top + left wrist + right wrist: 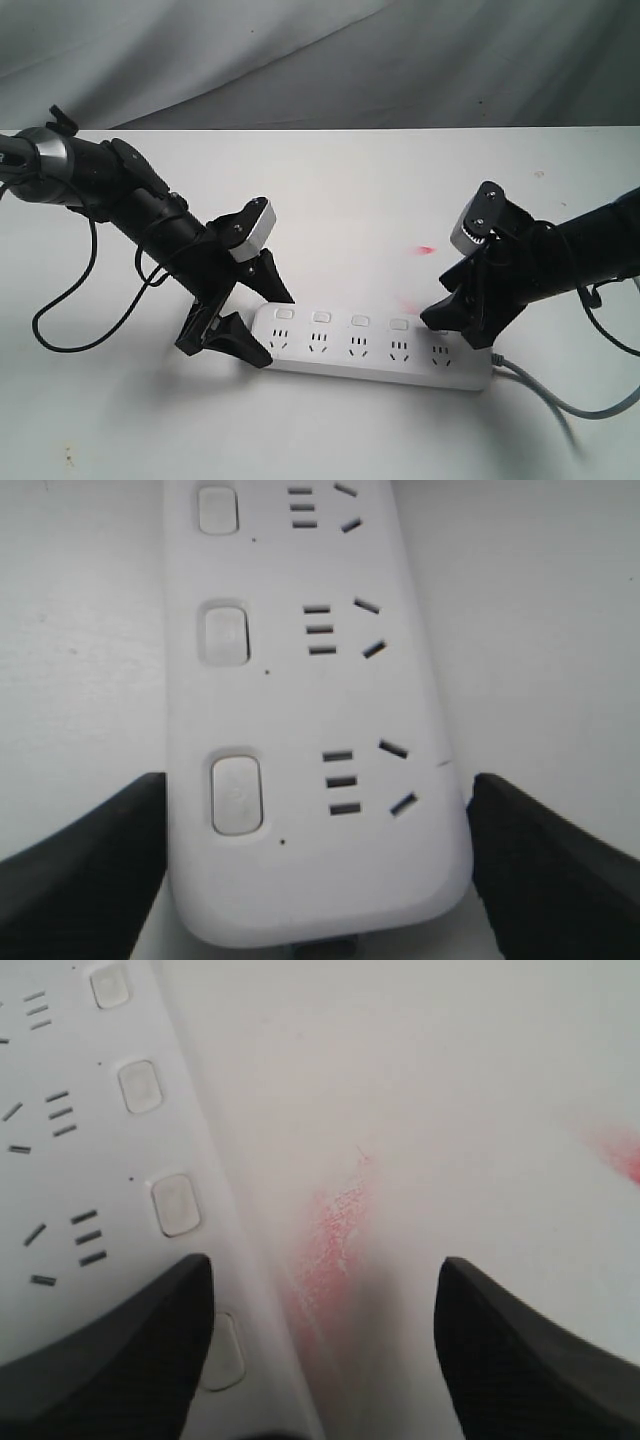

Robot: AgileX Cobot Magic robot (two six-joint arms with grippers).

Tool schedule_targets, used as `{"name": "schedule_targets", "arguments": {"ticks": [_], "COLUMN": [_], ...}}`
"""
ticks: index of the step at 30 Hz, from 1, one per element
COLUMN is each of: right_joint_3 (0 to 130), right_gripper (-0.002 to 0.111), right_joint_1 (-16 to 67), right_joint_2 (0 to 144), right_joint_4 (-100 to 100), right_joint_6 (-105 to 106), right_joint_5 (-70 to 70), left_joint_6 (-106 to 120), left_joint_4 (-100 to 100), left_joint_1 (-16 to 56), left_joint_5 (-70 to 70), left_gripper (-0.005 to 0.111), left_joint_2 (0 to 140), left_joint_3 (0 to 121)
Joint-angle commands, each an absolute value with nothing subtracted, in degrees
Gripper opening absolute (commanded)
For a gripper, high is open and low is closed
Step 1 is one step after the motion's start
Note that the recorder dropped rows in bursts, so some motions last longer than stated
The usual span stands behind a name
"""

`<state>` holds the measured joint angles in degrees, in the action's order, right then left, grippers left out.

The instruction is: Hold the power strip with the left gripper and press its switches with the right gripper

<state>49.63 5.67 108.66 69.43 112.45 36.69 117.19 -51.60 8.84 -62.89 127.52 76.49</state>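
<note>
The right gripper (455,318) hangs low over the cord end of the power strip (370,352) with its jaws apart. In the right wrist view one finger (120,1350) sits over the strip's edge and half-covers the last of the switches (358,321), while the other is out over the bare table (330,200) beside a pink smear (335,1230). I can't tell whether that finger is touching the button. Opposite, the left gripper (276,330) straddles the strip's other rounded end with a finger against each long side, and in the left wrist view it looks clamped on. The strip lies flat on the table between the two arms, its long axis running from one gripper to the other, and the grey cord (525,375) trails off past the right arm. The buttons run in a row from the right gripper toward the left one — the right arm is plainly nearer the end button. I'd judge the coming move is a short push straight down there, then a step along the row toward the held end.
</note>
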Motion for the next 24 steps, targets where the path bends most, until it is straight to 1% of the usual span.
{"name": "schedule_targets", "arguments": {"ticks": [1,8,24], "right_joint_3": [49.18,49.18,49.18], "right_gripper": [0.059,0.059,0.059], "right_joint_1": [5.19,5.19,5.33], "right_joint_2": [108.87,108.87,108.87], "right_joint_4": [68.88,63.09,57.17], "right_joint_6": [112.67,107.89,105.97], "right_joint_5": [34.43,31.57,30.6], "left_joint_6": [117.41,117.41,117.51], "left_joint_4": [-51.69,-51.69,-51.69], "left_joint_1": [9.27,9.27,9.27], "left_joint_5": [-62.88,-62.88,-62.88], "left_gripper": [0.0,0.0,0.0], "left_joint_2": [127.54,127.54,127.54], "left_joint_3": [76.26,76.26,76.26]}}
